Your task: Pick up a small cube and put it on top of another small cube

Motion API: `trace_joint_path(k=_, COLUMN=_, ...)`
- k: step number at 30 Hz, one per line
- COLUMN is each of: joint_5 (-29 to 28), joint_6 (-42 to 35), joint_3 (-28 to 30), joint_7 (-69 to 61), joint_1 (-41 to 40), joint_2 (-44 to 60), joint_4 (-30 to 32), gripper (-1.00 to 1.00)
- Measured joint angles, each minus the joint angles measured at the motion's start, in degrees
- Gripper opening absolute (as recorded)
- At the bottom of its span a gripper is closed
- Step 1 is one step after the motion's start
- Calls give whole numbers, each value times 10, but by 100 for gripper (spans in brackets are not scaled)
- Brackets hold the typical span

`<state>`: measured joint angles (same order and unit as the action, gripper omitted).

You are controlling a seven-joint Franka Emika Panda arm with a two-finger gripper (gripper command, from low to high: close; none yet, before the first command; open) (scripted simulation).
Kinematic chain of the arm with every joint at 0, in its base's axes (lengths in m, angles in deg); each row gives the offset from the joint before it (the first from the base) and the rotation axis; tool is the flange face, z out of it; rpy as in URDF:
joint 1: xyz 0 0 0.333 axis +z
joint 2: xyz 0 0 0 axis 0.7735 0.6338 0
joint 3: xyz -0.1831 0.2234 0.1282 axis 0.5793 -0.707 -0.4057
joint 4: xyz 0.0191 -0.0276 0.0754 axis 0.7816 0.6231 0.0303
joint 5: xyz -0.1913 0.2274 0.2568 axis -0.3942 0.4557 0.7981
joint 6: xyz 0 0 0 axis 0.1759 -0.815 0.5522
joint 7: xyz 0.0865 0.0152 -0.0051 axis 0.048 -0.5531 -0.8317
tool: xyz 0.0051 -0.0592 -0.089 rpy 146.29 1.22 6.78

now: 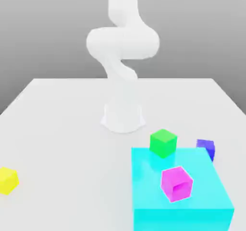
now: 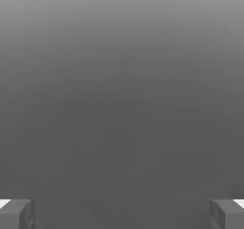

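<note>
Looking at risk from this pose: the gripper [image 2: 122, 214] is standing wide open, fingertips [image 2: 19, 214] showing at the two edges of the hand view, nothing between them, holding nothing. The hand camera is facing blank grey, no cube in sight.

The small indigo cube [image 1: 206, 149] is sitting on the white table [image 1: 62, 129], tucked just behind the far corner of the big cyan block [image 1: 180, 191] at the exterior view's right. Whether it is touching the block I cannot tell. The green cube [image 1: 163, 142] is sitting near it, over the block's far edge at the exterior view's left; the magenta cube [image 1: 177, 183] is sitting on top of the block. The yellow cube [image 1: 8, 179] is lying well apart at the exterior view's left.

The arm [image 1: 122, 47] is standing tall over its base, not yet reaching for anything.

Likely failure points, as I'm judging them:
- The block is crowding the indigo cube, so a finger could be landing on the block instead of dropping beside the cube.
- Approaching over the block is risking a knock to the green or magenta cube.
- The grasp is starting blind, so misalignment could be pushing the cube away.
- An off-centre release on the target cube could be tipping the stack.
</note>
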<state>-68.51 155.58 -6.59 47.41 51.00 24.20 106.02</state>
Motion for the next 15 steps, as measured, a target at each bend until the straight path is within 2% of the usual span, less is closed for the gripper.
trace_joint_path(k=15, joint_5=37, joint_6=209, joint_3=-310, joint_7=386, joint_1=43, joint_2=286, joint_4=218, gripper=0)
